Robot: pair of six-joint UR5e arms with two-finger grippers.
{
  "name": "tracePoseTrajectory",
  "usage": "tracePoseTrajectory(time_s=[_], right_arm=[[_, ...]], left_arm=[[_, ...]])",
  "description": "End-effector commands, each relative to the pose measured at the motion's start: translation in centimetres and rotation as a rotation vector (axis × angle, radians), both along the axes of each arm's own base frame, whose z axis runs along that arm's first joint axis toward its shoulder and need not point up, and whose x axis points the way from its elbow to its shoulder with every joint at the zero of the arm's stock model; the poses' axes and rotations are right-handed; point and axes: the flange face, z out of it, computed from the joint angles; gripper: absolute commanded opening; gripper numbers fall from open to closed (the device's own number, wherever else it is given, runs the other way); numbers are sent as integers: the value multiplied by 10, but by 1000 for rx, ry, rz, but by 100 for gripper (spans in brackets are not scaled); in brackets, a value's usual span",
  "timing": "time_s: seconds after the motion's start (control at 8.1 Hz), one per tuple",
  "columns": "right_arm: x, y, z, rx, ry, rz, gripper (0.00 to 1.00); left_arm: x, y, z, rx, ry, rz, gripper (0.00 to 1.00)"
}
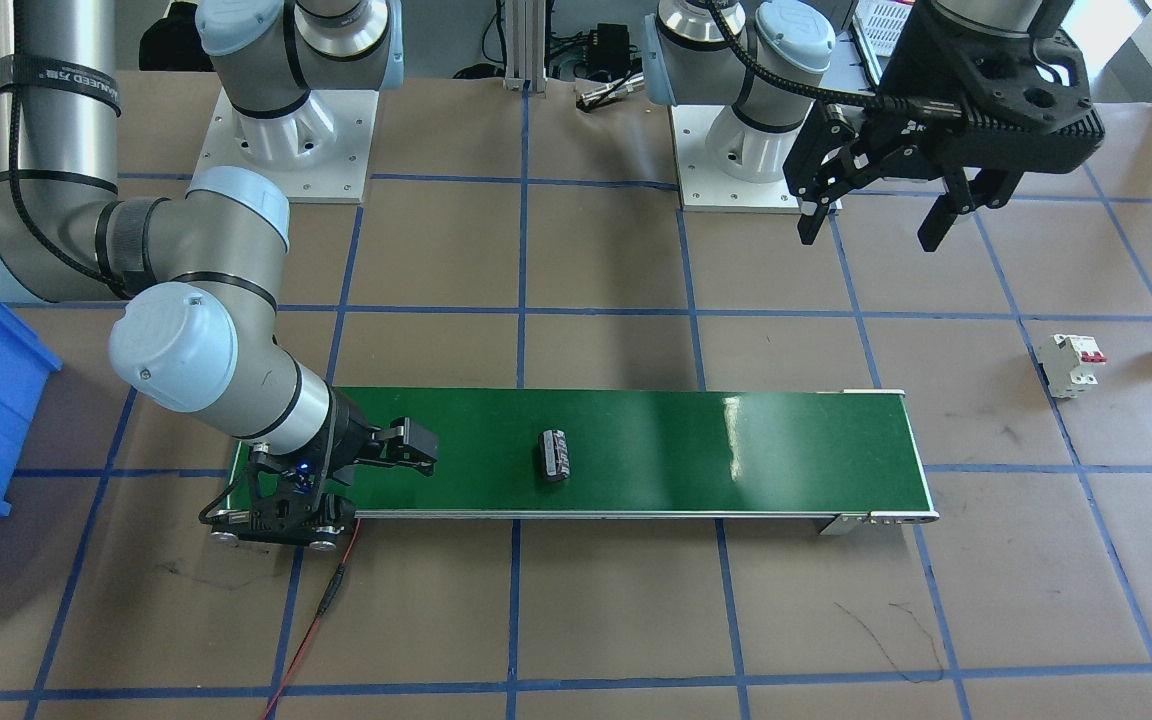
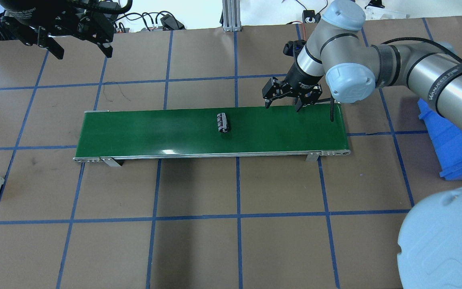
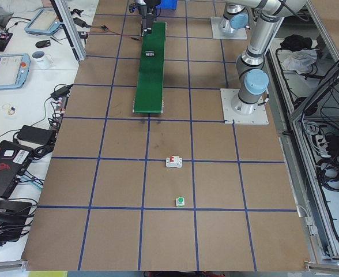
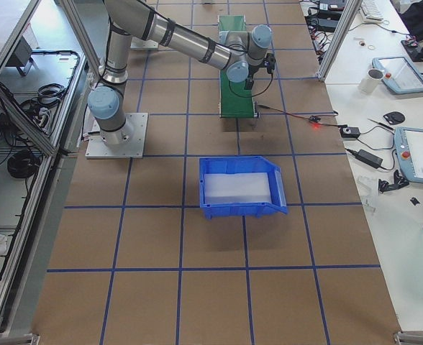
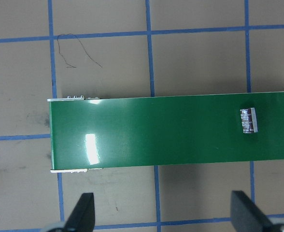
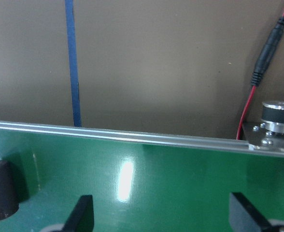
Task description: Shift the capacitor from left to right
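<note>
The small, stubby, dark cylindrical capacitor with pale grey markings point(image 2: 222, 122) lies on its side near the middle of the long green conveyor belt point(image 2: 155, 128), with its axis across the belt. The right arm's black two-finger gripper point(image 2: 282, 106) hangs low over the belt's right end, fingers spread wide with nothing between them. The left arm's black two-finger gripper point(image 1: 869, 238) is raised high above the belt's left end, equally wide open and empty.

The step in hand looks like the right arm's pickup. In the right wrist view the capacitor shows only at the edge, outside the fingers, so the gripper needs to be centred over it before closing. Squeezing across the round sleeve at mid-length, fingers low near the belt, should give the surest hold.

The sleeve looks smooth and curved, so I expect an off-centre pinch could squirt it out or roll it along the belt. The belt surface is glossy, flat and edged with thin bright metal rails.
</note>
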Motion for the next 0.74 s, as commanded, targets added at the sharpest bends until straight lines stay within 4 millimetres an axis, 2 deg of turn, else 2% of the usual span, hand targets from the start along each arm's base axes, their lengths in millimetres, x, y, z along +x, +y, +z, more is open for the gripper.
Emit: tracePoseTrajectory(time_s=[0.0,0.62], right_arm=[[0,-1,-6,9,1,3,100],[1,0,-6,13,-11,-1,100]], left_arm=[[0,0,-2,4,1,2,100],[0,1,-2,4,2,5,100]])
